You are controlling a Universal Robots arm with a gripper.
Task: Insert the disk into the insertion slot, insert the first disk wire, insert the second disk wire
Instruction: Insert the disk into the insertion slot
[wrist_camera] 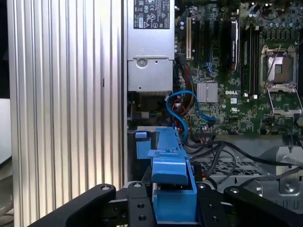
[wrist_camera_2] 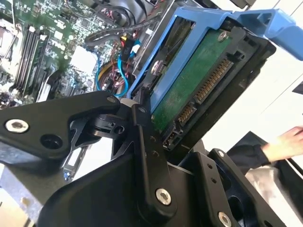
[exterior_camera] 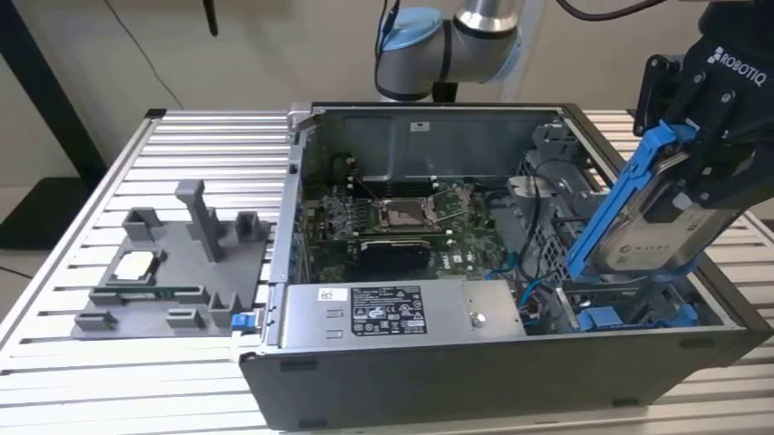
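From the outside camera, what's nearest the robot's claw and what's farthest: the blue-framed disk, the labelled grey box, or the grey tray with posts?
1. The disk, held in the gripper, at the exterior view's right.
2. The power-supply box, at the near edge of the case, mid-picture.
3. The fixture tray, outside the case, at the exterior view's left.

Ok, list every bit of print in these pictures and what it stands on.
Gripper, shut on the disk: white maker's lettering on its housing, not quoted.
Disk label: print unreadable.
Power supply box label: fine print, unreadable.
Motherboard: small white mark, unreadable.
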